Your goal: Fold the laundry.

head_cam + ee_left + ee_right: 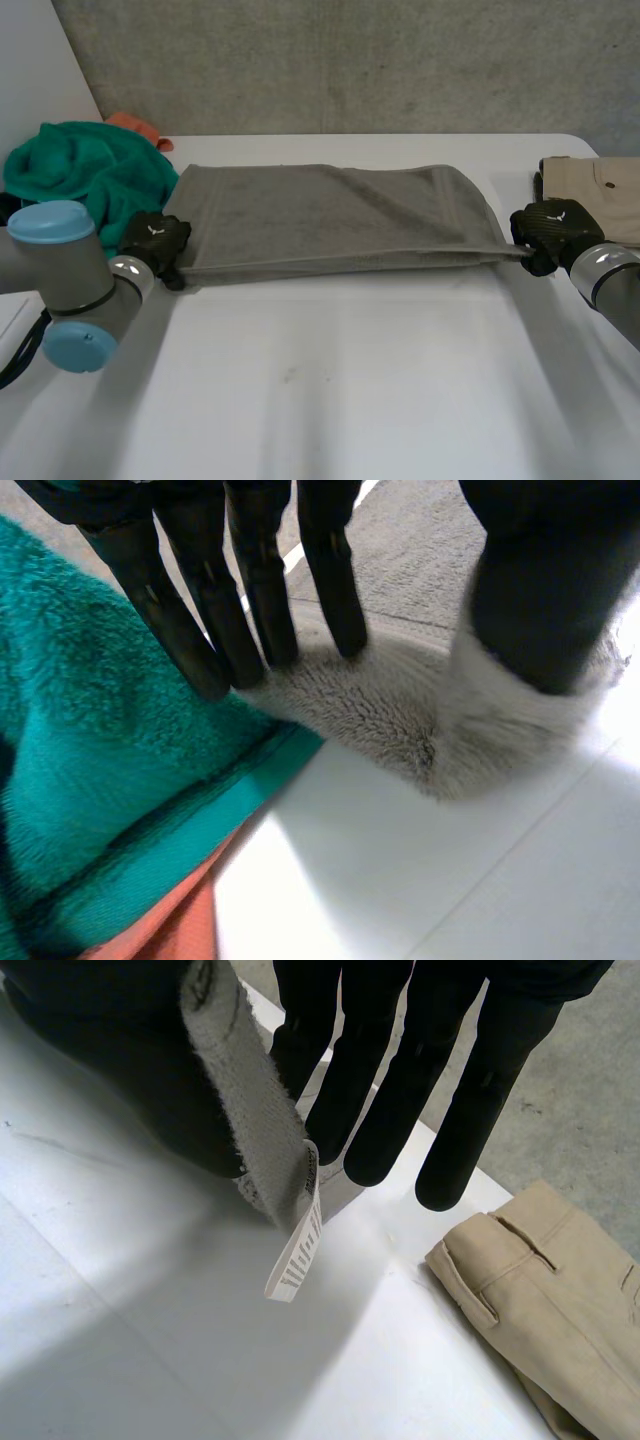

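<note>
Grey towel (330, 215) lies folded at the far side of the tabletop (330, 380), long axis left to right, left hand (155, 240) pinching its near left corner, right hand (550, 228) pinching the right corner, where a white tag (298, 1245) hangs, print unreadable.

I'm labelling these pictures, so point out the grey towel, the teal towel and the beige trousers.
grey towel (330, 215), head view, middle of its top layer.
teal towel (90, 172), head view, centre of the crumpled heap.
beige trousers (575, 1315), right wrist view, top surface.
</note>
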Controlling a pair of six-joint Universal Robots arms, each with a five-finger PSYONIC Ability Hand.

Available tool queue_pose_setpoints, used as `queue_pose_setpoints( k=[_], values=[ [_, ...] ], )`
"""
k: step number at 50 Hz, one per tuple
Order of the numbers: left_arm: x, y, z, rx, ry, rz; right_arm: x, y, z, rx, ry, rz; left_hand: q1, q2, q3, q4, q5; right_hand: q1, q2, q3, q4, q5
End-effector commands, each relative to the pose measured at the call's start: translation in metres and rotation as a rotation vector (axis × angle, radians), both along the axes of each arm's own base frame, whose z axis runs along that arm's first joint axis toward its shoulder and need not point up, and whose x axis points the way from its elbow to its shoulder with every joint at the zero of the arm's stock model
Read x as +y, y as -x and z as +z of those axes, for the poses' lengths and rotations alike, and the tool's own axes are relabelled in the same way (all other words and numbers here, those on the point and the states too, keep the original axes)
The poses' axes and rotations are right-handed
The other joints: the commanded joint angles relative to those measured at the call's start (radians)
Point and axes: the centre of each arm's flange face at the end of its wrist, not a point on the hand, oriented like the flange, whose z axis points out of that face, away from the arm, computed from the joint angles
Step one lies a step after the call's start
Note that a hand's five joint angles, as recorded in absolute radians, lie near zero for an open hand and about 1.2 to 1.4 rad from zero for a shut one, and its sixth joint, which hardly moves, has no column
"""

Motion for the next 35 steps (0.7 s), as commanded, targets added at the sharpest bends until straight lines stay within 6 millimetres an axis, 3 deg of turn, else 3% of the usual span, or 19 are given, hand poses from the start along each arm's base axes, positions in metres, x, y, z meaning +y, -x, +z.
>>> queue_pose_setpoints(
  k=[1,5,9,11,15,19,21,25,28,35],
  values=[
    [0.004,-0.006,0.015,0.010,0.047,-0.023,0.011,-0.011,0.004,0.023,-0.005,0.032,0.759,0.775,0.775,0.768,0.772,0.256,0.219,0.207,0.199,0.238],
    [0.017,-0.009,0.041,0.017,0.082,-0.023,0.020,-0.013,0.015,0.048,-0.010,0.053,0.759,0.775,0.775,0.768,0.772,0.256,0.219,0.207,0.199,0.238],
    [0.050,-0.012,0.067,-0.028,0.072,-0.061,0.037,-0.003,0.037,0.164,-0.051,0.071,0.759,0.775,0.775,0.768,0.772,0.256,0.219,0.207,0.199,0.238],
    [0.068,-0.013,0.069,-0.076,0.026,-0.094,0.046,0.005,0.045,0.220,-0.085,0.076,0.759,0.775,0.775,0.768,0.772,0.256,0.219,0.207,0.199,0.238],
    [0.128,-0.023,0.070,-0.287,-0.158,-0.207,0.079,0.027,0.057,0.386,-0.257,0.125,0.759,0.775,0.775,0.768,0.772,0.256,0.219,0.207,0.199,0.238],
    [0.164,-0.034,0.066,-0.438,-0.328,-0.295,0.101,0.037,0.056,0.485,-0.354,0.211,0.759,0.775,0.775,0.768,0.772,0.256,0.219,0.207,0.199,0.238],
    [0.171,-0.037,0.065,-0.472,-0.374,-0.327,0.102,0.036,0.052,0.513,-0.351,0.241,0.759,0.775,0.775,0.768,0.772,0.256,0.219,0.207,0.199,0.238],
    [0.163,-0.031,0.067,-0.516,-0.317,-0.367,0.093,0.035,0.033,0.506,-0.383,0.230,0.759,0.775,0.775,0.768,0.772,0.256,0.219,0.207,0.199,0.238],
    [0.139,-0.017,0.065,-0.517,-0.218,-0.374,0.075,0.034,0.022,0.478,-0.361,0.175,0.759,0.775,0.775,0.768,0.772,0.256,0.219,0.207,0.199,0.238],
    [0.057,0.023,0.063,-0.477,0.057,-0.336,0.023,0.023,0.008,0.372,-0.228,0.011,0.759,0.775,0.775,0.768,0.772,0.256,0.219,0.207,0.199,0.238]
  ],
)
